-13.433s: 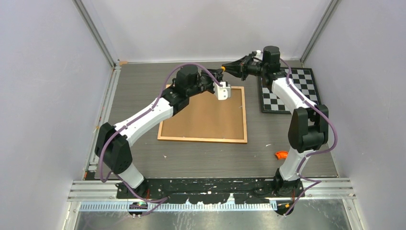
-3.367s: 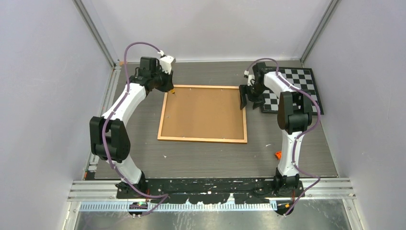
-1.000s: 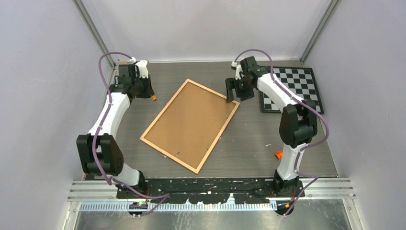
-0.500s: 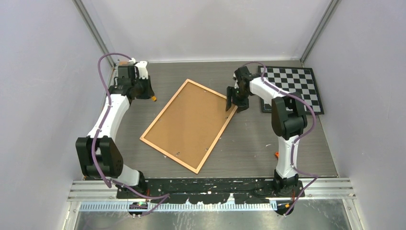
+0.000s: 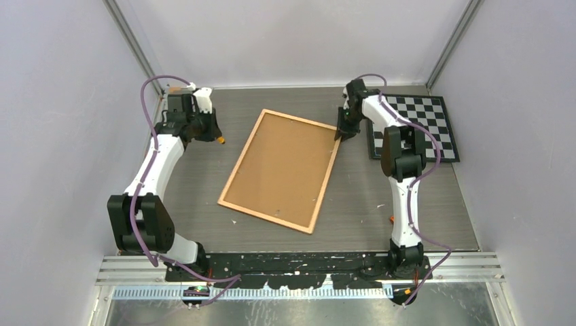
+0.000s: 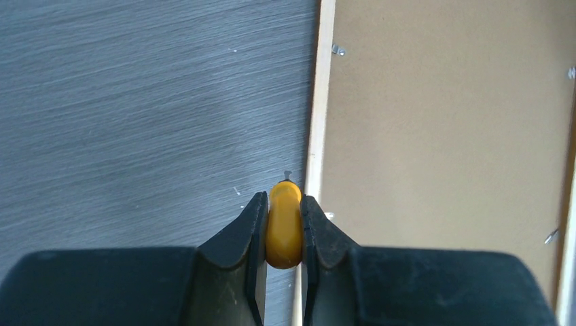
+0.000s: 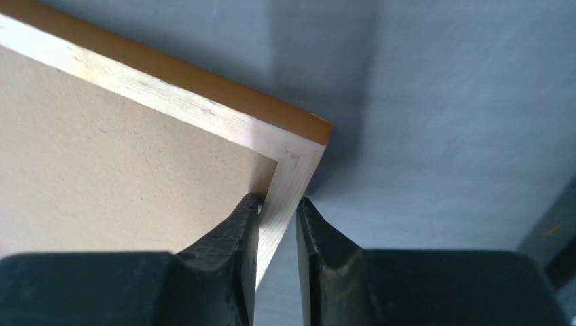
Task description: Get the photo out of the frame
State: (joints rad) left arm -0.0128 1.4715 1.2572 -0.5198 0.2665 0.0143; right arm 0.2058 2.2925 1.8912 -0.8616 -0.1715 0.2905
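Observation:
The frame (image 5: 282, 170) lies back-up and skewed on the table, showing brown fibreboard inside a narrow wooden border. The photo is hidden under the backing. My right gripper (image 5: 340, 132) is at the frame's far right corner. In the right wrist view its jaws (image 7: 277, 210) straddle the pale border rail (image 7: 204, 95) just below the corner. My left gripper (image 5: 212, 135) is off the frame's far left corner. It is shut on a small orange-handled tool (image 6: 284, 224) with a metal tip, held over the bare table beside the frame's left border (image 6: 314, 122).
A black-and-white checkerboard (image 5: 418, 129) lies at the back right, beside the right arm. Small metal clips (image 6: 337, 49) sit along the backing's edges. A small orange scrap (image 5: 392, 219) lies near the right arm's base. Walls stand on three sides.
The frame has swung round on the table: its far right corner moved back with my right gripper, and its near end slid to the right. The left arm barely moved in the last second.

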